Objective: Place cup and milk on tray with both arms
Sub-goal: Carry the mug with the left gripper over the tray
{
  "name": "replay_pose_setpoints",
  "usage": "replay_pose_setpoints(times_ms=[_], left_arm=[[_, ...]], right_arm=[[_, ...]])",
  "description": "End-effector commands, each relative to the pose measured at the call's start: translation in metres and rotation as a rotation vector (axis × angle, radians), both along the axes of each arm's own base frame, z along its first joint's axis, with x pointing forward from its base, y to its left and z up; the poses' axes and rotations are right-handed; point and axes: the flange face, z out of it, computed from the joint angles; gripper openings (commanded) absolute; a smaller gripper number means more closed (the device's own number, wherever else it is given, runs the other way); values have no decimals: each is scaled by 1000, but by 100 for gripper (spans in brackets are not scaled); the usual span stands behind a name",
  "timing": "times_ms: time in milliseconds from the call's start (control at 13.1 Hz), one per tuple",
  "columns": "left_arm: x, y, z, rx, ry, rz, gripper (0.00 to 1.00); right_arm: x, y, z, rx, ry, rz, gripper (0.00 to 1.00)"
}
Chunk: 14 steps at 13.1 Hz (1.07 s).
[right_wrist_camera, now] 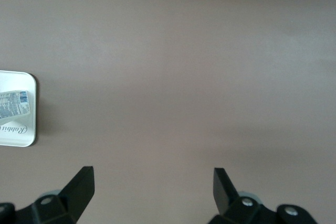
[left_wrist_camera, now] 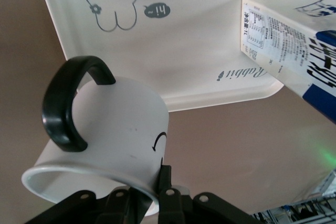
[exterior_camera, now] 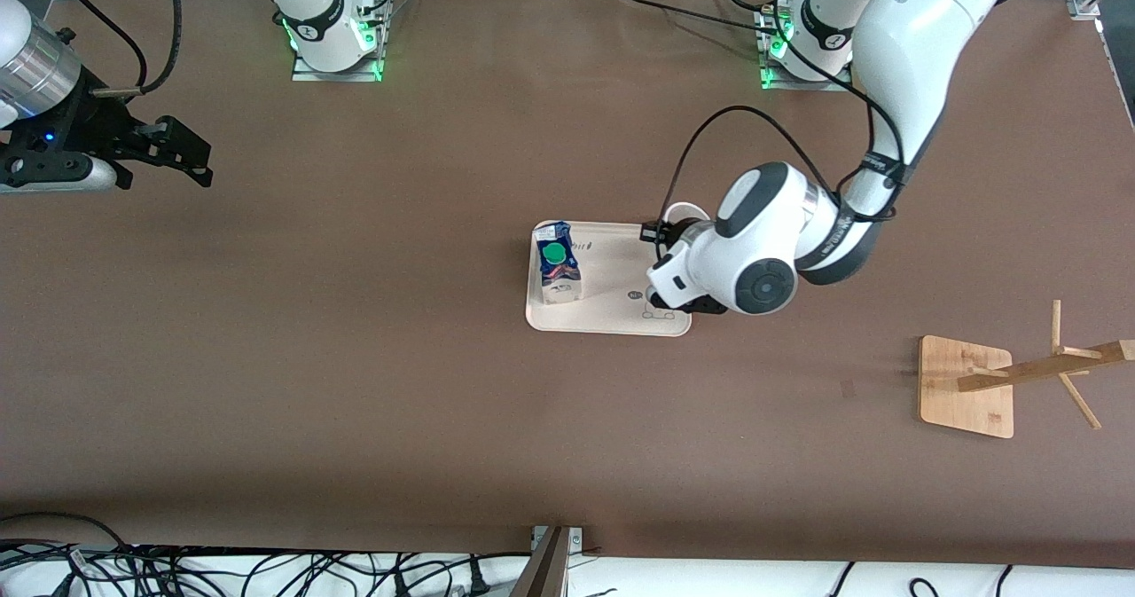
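**On the tray: milk standing, cup held at the edge**

At mid-worktop you have the cream tray lying flat, its rabbit drawing and "Rabbit" script readable in the left wrist view. The milk stands upright on the tray, at the end toward the right arm's side, green cap up.

Your left end effector is pinched on the rim of the cup, one finger pressed against the outer wall beside the black smiley print. In the left wrist view the cup lies tilted, black handle on the side turned to the camera, its base over the tray's edge and corner; you cannot tell from these views whether it touches the tray. In the front view the left wrist covers most of the cup, and only an arc of its rim shows at the tray's end toward the left arm.

Your right end effector waits with fingers spread wide, empty, over bare worktop at the right arm's end, well apart from the tray.

A bamboo stand sits near the left arm's end, nearer the front camera than the tray.
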Motion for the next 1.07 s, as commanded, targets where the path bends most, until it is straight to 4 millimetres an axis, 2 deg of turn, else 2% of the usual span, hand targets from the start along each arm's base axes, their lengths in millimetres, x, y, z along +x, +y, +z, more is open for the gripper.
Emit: replay_pose_setpoints(times_ms=[0,152,305,381,533,762,838,914,990], left_arm=[[-9,-50,-4,167,-105,8,0],[-8,-62,-23,282,-196,-43,0],[0,-62,-14,286,-235,-32,0],[3,-60,-19,287,-233,-27,0],[1,-64,-45,295,-215,-25,0],[0,-64,-50,288,-215,-32,0],[0,-63,-54,287,-210,-40,10],[0,-62,-57,279,-209,-60,81],[1,-60,-60,273,-206,-70,100]], right_arm=[[0,-2,3,-11,2,0,100],[0,-2,3,-11,2,-1,100],[0,-2,3,-11,2,-1,100],[0,-2,3,-11,2,0,100],[0,-2,3,-11,2,-1,100],[0,-2,2,-12,9,-2,100],[0,-2,2,-12,9,-2,100],[0,-2,2,-12,9,-2,100],[0,-2,2,-12,9,-2,100]])
